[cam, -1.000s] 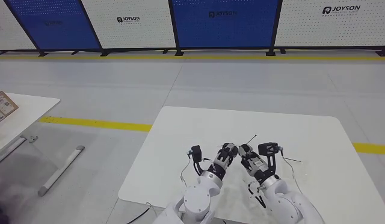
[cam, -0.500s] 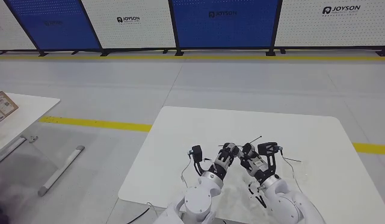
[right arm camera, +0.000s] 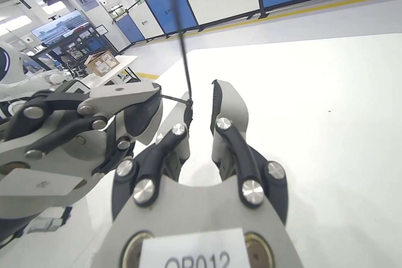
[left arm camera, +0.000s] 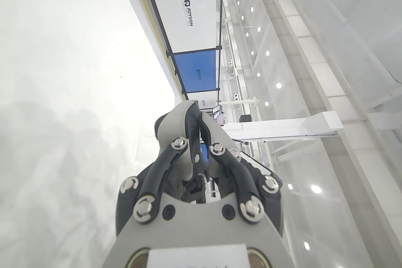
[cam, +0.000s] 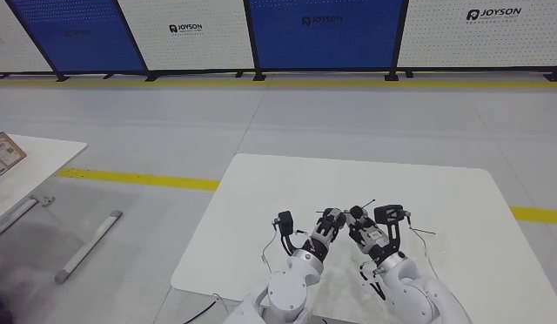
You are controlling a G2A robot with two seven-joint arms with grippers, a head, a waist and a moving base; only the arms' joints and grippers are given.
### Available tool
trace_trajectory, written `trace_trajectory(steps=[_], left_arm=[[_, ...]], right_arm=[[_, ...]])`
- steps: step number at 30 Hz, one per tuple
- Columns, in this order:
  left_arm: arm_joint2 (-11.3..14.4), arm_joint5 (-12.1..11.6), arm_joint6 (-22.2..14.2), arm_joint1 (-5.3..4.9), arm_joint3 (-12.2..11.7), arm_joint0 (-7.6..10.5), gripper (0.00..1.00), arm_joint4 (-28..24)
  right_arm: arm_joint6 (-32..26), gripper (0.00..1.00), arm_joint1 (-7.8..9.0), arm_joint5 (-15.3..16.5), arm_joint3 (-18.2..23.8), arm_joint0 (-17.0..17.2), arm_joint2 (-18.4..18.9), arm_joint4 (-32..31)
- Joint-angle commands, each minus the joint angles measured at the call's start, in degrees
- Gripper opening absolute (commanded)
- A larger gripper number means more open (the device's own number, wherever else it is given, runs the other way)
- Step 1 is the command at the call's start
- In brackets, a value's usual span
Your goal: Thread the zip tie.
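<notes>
A thin black zip tie (right arm camera: 180, 30) rises from the tip of one finger (right arm camera: 185, 112) of my right gripper (right arm camera: 202, 96), which stands open; the other finger is well clear of the tie. Low on the tie, at a small knot-like point, a short piece branches sideways into my left gripper (right arm camera: 157, 95), which is shut on it. Seen from the left wrist, the left gripper (left arm camera: 198, 112) has its pads pressed together. From above, both grippers (cam: 331, 218) (cam: 355, 212) meet over the near part of the white table (cam: 261, 202), with the zip tie (cam: 365, 205) slanting up and away.
The white table (right arm camera: 314, 87) stretches bare toward its far edge and to both sides of the arms. A second table (cam: 35, 163) with a cardboard box stands off to the left across a floor gap. Blue and white partition panels (cam: 322, 19) line the back.
The zip tie's raised free end has shifted slightly over the table. Both arms have stayed almost in place, close together.
</notes>
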State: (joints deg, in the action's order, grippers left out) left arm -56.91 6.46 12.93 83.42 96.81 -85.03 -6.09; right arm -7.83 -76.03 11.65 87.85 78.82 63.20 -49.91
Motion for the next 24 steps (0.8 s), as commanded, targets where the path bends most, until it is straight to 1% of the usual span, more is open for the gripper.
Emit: trace_trajectory(steps=[1,3,4,11,17,24], left_arm=[[0.0,0.1,-0.1,0.0,0.0,0.01,0.0,0.1],[0.1,0.1,-0.1,0.0,-0.1,0.01,0.0,0.2],[0.1,0.1,0.0,0.0,-0.1,0.01,0.0,0.3],[0.1,0.0,0.2,0.05,-0.2,0.05,0.0,0.3],[0.1,-1.5,-0.3,0.12,0.1,-0.02,0.0,-0.8],[0.1,-1.7,-0.2,0.12,0.2,-0.13,0.0,-0.8]], right_arm=[[-0.2,0.16,-0.01,0.0,-0.1,-0.1,-0.2,-0.3],[-0.2,0.14,-0.04,-0.1,-0.2,-0.2,-0.2,-0.4],[-0.2,0.0,-0.04,-0.2,-0.2,-0.3,-0.3,-0.4],[0.3,0.0,-0.04,-0.2,-0.4,-0.1,-0.2,-0.5],[0.4,0.0,-0.06,0.1,-1.0,-0.3,-0.2,-0.3],[-0.1,0.0,-0.1,0.5,-1.6,-0.6,-0.4,-0.2]])
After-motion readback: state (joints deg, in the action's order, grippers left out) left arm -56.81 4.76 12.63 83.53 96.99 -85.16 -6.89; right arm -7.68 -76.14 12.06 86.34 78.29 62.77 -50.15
